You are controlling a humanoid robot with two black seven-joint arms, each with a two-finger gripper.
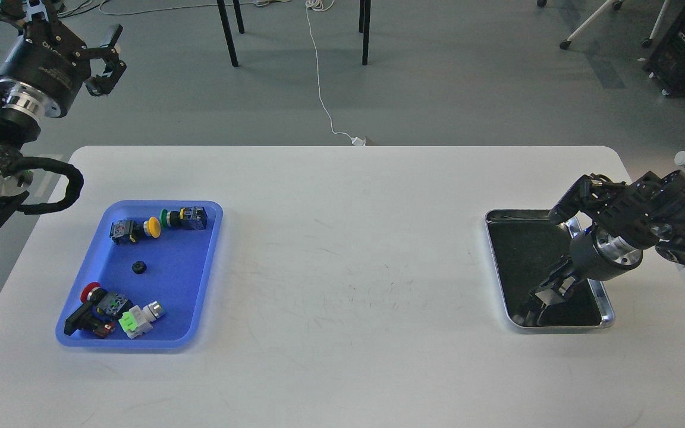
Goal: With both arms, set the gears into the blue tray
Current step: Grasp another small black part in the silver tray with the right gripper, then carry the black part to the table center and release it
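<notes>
One gear [138,267] lies flat on the floor of the blue tray [211,238], roughly at the tray's middle, apart from everything else in it. The second gear cannot be made out: the dark bottom of the silver tray [496,261] hides any small black part, and the right gripper covers its near end. Blue tray sits on the left part of the white table [342,238]. Also inside it: a yellow-capped switch [134,229] and a green-capped switch [185,217] side by side along the far rim; a red-capped switch [94,303] and a white-and-green switch [139,318] grouped in the near left corner. Gear touches none of them. Left gripper [107,59] is held high, beyond the table's far left corner, well apart from the blue tray; fingers spread, nothing between them. Right gripper [547,294] points down into the near half of the silver tray, at the right side of the table; its fingers are dark against the dark tray bottom, so whether they are parted or pinching anything cannot be told. Grey floor beyond the table carries a white cable [321,89] and black chair legs [229,35].
</notes>
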